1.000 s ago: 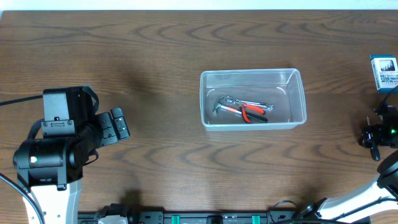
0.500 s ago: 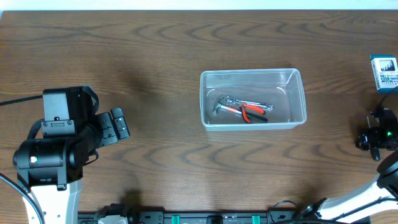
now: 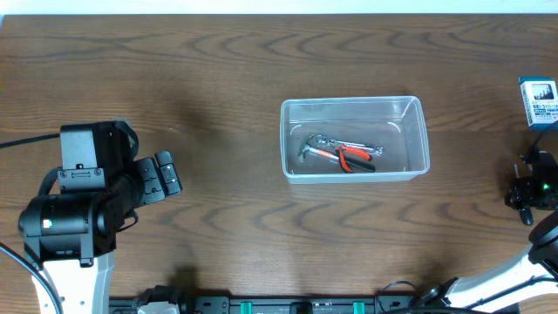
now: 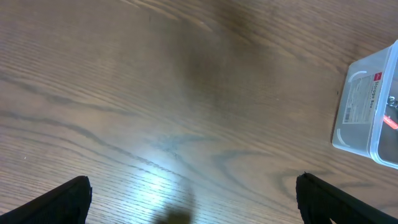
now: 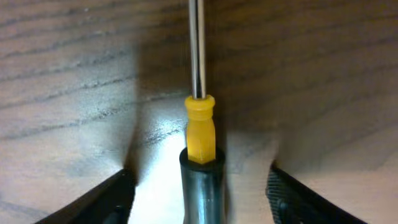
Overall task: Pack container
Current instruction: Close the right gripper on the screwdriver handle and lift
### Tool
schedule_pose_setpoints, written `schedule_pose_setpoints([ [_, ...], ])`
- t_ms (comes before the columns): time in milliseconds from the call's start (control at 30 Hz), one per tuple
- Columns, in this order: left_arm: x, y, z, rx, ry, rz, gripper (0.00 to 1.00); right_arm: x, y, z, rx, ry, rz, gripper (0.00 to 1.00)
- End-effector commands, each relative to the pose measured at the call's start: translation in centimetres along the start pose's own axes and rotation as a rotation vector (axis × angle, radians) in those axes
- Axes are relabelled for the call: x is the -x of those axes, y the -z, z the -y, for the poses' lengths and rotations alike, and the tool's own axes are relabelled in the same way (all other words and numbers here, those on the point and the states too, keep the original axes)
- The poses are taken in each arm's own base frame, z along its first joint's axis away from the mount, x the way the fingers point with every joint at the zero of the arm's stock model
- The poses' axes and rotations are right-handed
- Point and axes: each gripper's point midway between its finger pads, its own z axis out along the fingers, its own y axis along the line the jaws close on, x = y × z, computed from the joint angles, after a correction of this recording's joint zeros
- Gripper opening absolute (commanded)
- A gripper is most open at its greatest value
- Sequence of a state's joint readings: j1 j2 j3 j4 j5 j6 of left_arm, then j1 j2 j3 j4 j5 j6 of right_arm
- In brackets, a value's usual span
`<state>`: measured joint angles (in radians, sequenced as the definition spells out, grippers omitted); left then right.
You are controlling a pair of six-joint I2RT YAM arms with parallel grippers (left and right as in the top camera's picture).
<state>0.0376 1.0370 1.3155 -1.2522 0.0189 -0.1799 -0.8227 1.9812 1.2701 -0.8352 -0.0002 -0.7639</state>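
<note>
Right gripper (image 5: 200, 190) is straddling the screwdriver (image 5: 200, 134), fingers (image 5: 115, 196) spread on either side of the dark handle, table (image 3: 218, 70) showing in both gaps; nothing is being pinched

Shaft is running straight ahead of the gripper, yellow collar just forward of the fingertips, tool lying flat

Step in hand, by my read: picking up the screwdriver for the container

Doing it well:
- handle is sitting near-centred between the fingers, so squeeze evenly
- grip the thick handle, not the thin shaft, which could roll or slip
- go low enough to meet the handle's widest part, then lift level

Container (image 3: 349, 101) is sitting well off to the gripper's left, mid-table, with pliers (image 3: 353, 158) and other tools inside; aim for bare floor beside them

Box (image 3: 539, 101) is standing ahead of the gripper, apart from it; mind it when swinging

Left gripper (image 4: 199, 199) is idling far beyond the container, fingers wide apart, holding nothing
</note>
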Motion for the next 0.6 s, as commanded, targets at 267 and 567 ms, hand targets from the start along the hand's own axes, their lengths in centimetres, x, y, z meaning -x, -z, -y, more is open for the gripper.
schedule_pose_setpoints([
  [267, 0.4, 0.3, -0.1, 0.002, 0.005, 0.014, 0.98, 0.8, -0.3, -0.8, 0.002, 0.008, 0.006, 0.55],
  [567, 0.4, 0.3, -0.1, 0.002, 0.005, 0.014, 0.98, 1.7, -0.2, -1.4, -0.008, 0.040, 0.006, 0.28],
])
